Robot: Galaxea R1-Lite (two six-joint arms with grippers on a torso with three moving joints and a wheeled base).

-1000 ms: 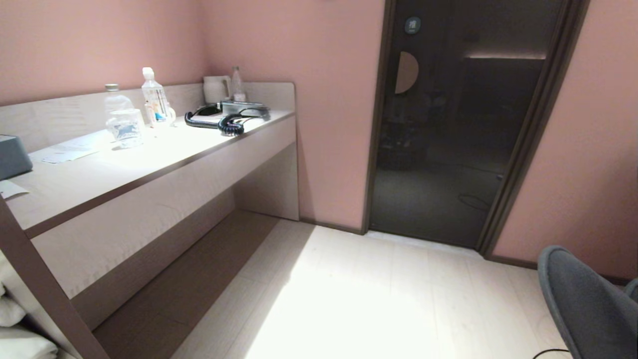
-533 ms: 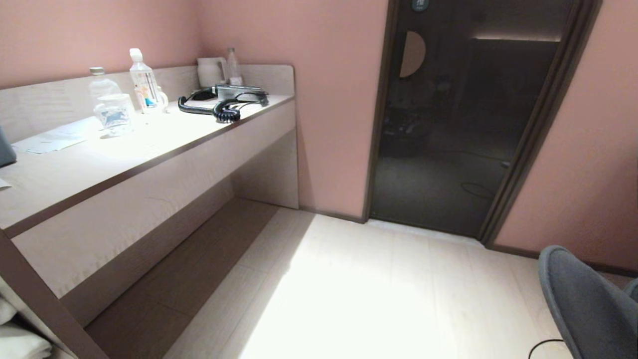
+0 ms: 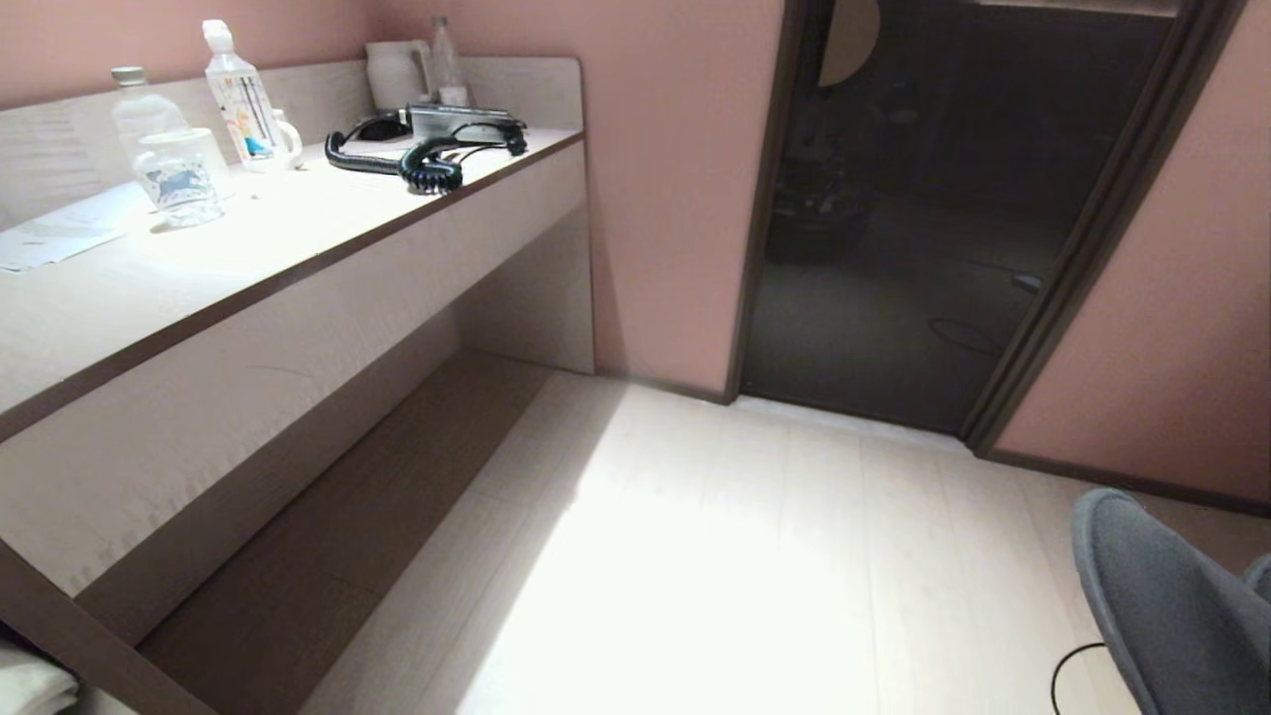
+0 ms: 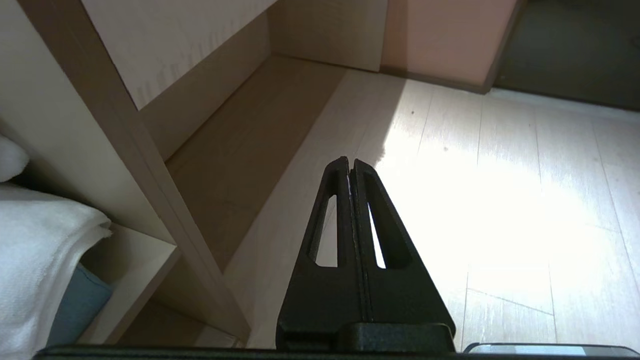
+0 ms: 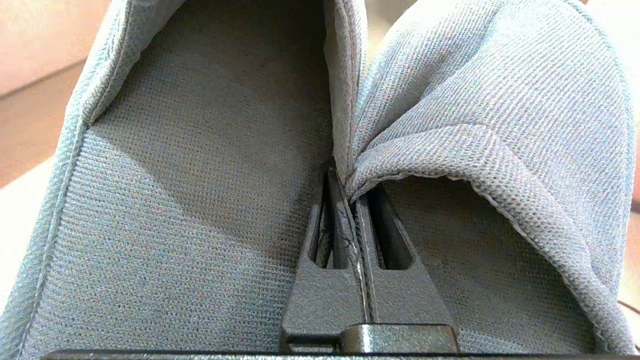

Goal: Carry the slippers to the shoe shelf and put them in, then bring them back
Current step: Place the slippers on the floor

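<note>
Right wrist view: right gripper [image 5: 356,200] is pinching both slippers [image 5: 200,175] by their inner edges, toes pointing away; left gripper [image 4: 350,165] is clenched, carrying nothing.

Room, seen from the head view. Walls [image 3: 675,199]: plain pink, filling the upper centre and right edge of the frame. Door [image 3: 933,209]: dark glass panel in a dark brown frame, upper right, with dim reflections. Floor [image 3: 715,556]: pale wood planks, a bright patch of light across the lower centre. Desk [image 3: 248,248]: long pale counter with a dark front edge, running along the left side; a low backboard behind it and a darker recess beneath. On the desk, upper left: three bottles [image 3: 238,94], a kettle [image 3: 392,71], a coiled black cord [image 3: 427,169], papers [image 3: 50,238]. Chair [image 3: 1172,606]: grey upholstered, lower right corner.
</note>
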